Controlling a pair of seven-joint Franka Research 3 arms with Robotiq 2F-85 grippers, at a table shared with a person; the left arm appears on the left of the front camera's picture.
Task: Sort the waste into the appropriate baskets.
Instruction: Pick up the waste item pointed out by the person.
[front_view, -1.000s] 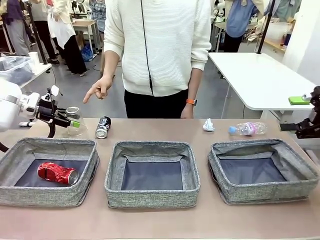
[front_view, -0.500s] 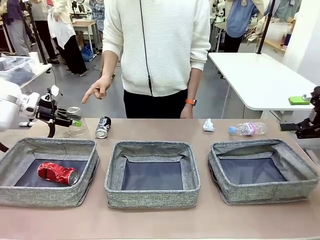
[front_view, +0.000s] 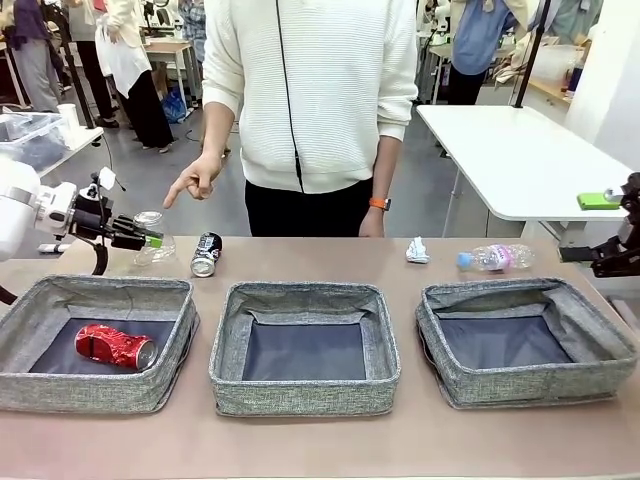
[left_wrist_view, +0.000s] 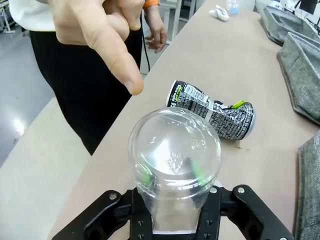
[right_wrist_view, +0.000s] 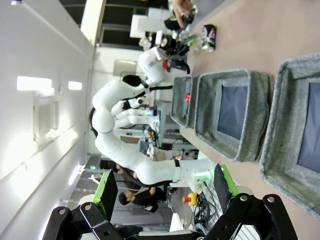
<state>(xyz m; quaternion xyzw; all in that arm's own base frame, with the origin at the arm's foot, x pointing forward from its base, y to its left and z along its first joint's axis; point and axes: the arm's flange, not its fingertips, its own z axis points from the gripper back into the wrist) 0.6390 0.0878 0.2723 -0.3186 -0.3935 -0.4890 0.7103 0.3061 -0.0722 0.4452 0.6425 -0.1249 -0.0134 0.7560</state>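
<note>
Clear cup (left_wrist_view: 175, 142) is clenched in the left hand (front_view: 147, 240), behind the left basket (front_view: 60, 290) and beside the can (front_view: 206, 254). Thin plastic could buckle or slip from the pads on lifting, and the person's finger (front_view: 172, 198) hangs near enough to bump. That hand reaches in level over the surface (front_view: 300, 440). The right hand (right_wrist_view: 165, 190), far right, is spread wide.

Table (front_view: 320, 445): baskets (front_view: 305, 396), can (front_view: 206, 254), wad (front_view: 417, 250), bottle (front_view: 497, 258)
</note>
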